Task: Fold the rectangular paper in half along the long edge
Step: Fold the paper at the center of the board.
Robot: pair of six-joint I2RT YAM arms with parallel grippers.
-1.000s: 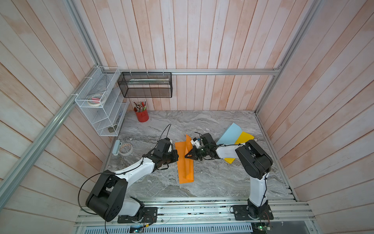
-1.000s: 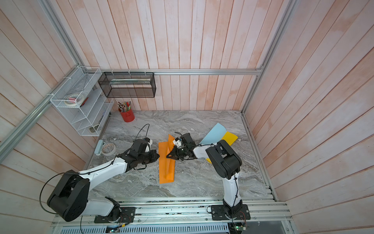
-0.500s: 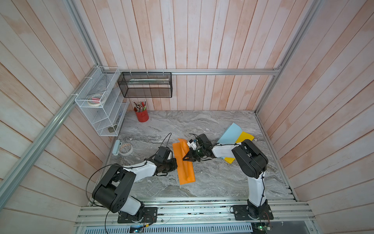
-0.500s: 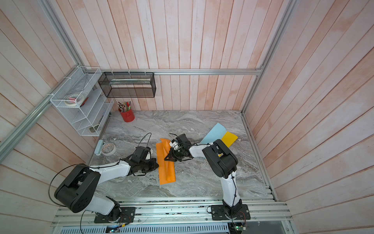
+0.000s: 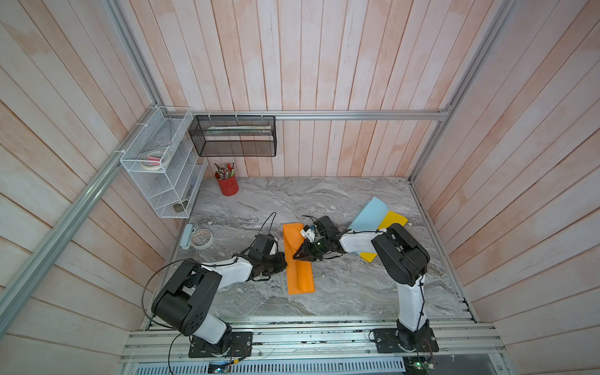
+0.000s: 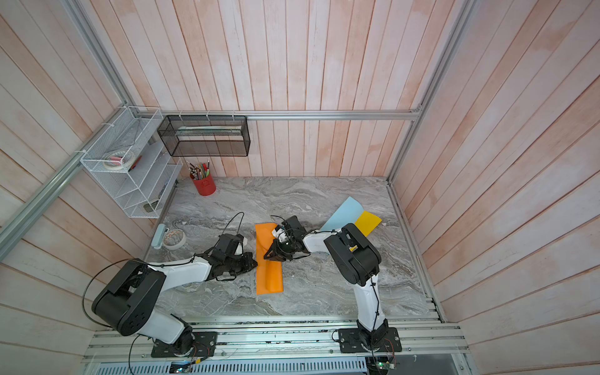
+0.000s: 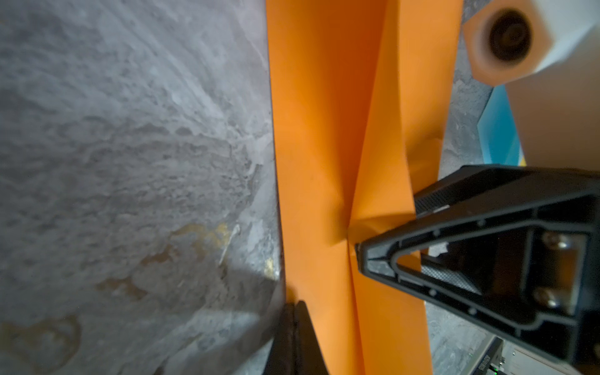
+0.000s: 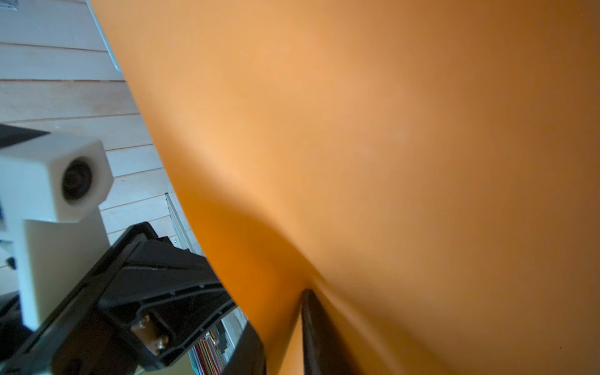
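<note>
Change: within the last second the left arm has been lowered from a raised elbow to lie close along the marble table (image 5: 341, 285), and the orange paper (image 5: 298, 269) has been brought down into a narrow strip.
Meaning: the fold is judged to be laid over but not yet creased, as a hump is left toward the near end.
Paper: found mid-table between both grippers, with its long edges running away from the robot.
Left gripper (image 5: 281, 261): clenched, with its tip set at the strip's left long edge. Whether paper is nipped cannot be told.
Right gripper (image 5: 297, 255): its tip is pressed on the upper layer near mid-length. Its jaws are slightly parted.
Pose: both forearms are held low and pointed toward each other across the strip.
</note>
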